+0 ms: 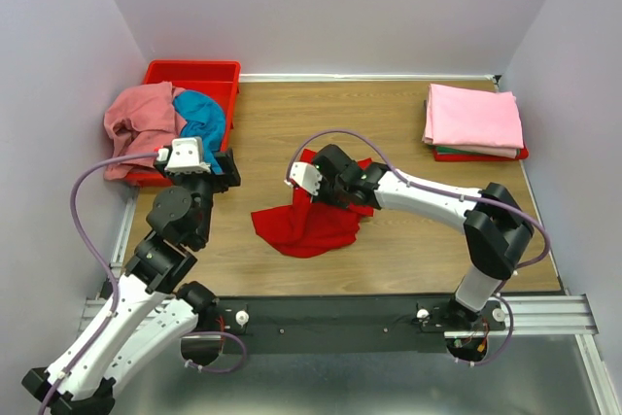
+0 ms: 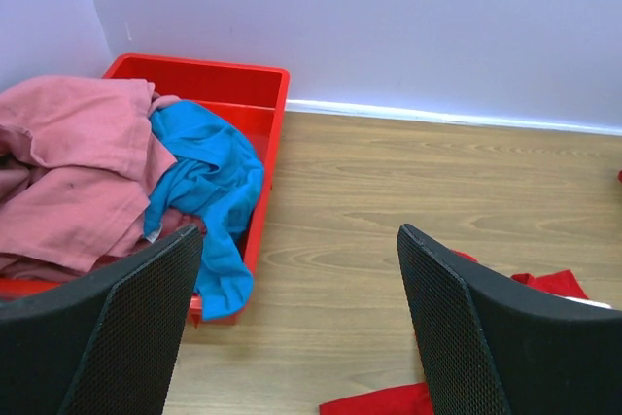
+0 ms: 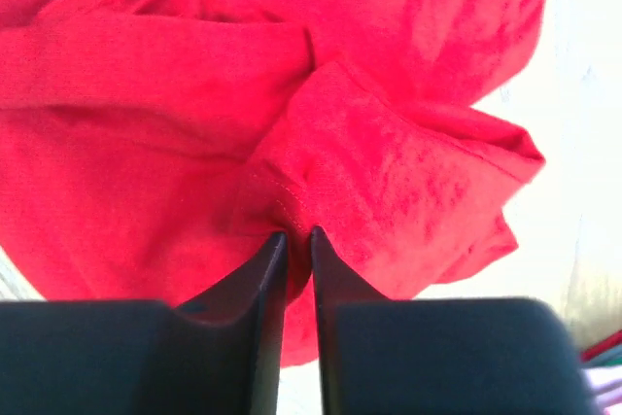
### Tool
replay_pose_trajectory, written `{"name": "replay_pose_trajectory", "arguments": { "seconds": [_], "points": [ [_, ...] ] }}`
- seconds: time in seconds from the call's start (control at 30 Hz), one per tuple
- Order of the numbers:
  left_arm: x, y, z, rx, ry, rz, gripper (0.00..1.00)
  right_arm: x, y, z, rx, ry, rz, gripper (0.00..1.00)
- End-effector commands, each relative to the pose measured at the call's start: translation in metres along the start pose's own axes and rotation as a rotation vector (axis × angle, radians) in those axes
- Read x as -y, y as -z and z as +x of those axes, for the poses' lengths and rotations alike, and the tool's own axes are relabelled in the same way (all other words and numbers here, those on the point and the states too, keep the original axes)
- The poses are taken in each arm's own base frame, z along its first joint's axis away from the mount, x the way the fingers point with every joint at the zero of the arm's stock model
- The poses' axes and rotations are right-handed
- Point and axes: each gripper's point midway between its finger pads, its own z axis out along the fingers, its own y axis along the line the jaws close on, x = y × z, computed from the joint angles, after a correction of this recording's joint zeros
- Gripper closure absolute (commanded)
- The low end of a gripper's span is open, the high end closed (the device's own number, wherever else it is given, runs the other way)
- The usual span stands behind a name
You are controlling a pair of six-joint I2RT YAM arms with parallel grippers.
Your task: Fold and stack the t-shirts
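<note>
Top external: red shirt (image 1: 306, 225) pinched mid-table; loaded bin (image 1: 194, 71) left, stack (image 1: 473, 119) right.

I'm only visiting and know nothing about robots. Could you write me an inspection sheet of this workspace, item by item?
Surface: wooden table, wood-grain top.
Job's things: red t-shirt crumpled mid-table; salmon pink shirt and teal blue shirt heaped in the red bin at the far left; folded stack, pink on top, at the far right.
Clutter: nothing seen.
Grippers: left gripper open, holding nothing, near the bin; right gripper pinched on a fold of the red t-shirt.
Cables: a purple cable loops off each arm.
Surroundings: pale walls on three sides; metal rail along the near edge.
</note>
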Motion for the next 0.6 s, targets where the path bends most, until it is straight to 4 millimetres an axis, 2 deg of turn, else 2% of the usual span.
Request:
{"name": "replay_pose_trajectory", "arguments": {
  "seconds": [0.0,0.07,0.13,0.23,0.27,0.3,0.37,0.4,0.47,0.5,0.53,0.57],
  "points": [
    [0.005,-0.005,0.008,-0.015,-0.011,0.014,0.12,0.02,0.005,-0.014,0.026,-0.028,0.095,0.9],
    [0.011,-0.006,0.009,-0.02,-0.014,0.046,0.11,0.024,0.01,-0.016,0.041,-0.04,0.103,0.97],
    [0.015,-0.006,0.009,-0.019,-0.021,0.072,0.11,0.033,0.018,-0.018,0.057,-0.065,0.118,1.0],
    [0.032,-0.003,0.009,-0.004,-0.037,0.176,0.11,0.061,0.042,-0.017,0.109,-0.133,0.147,1.0],
    [0.038,-0.003,0.007,0.009,-0.036,0.213,0.11,0.067,0.057,-0.021,0.157,-0.137,0.135,1.0],
    [0.052,0.0,0.01,0.006,-0.043,0.29,0.11,0.084,0.067,-0.01,0.159,-0.167,0.154,1.0],
    [0.07,0.002,0.013,-0.001,-0.057,0.389,0.11,0.09,0.09,-0.003,0.213,-0.175,0.125,1.0],
    [0.075,0.003,0.015,-0.009,-0.063,0.417,0.11,0.1,0.097,0.016,0.202,-0.211,0.142,1.0],
    [0.085,0.001,0.024,-0.039,-0.076,0.457,0.11,0.104,0.107,0.035,0.211,-0.231,0.149,1.0],
    [0.093,0.003,0.028,-0.051,-0.082,0.503,0.11,0.108,0.121,0.054,0.211,-0.259,0.187,1.0],
    [0.098,0.003,0.032,-0.064,-0.085,0.527,0.11,0.116,0.134,0.057,0.229,-0.266,0.219,1.0],
    [0.106,0.003,0.041,-0.094,-0.091,0.565,0.11,0.111,0.135,0.073,0.212,-0.276,0.226,1.0]
  ]
}}
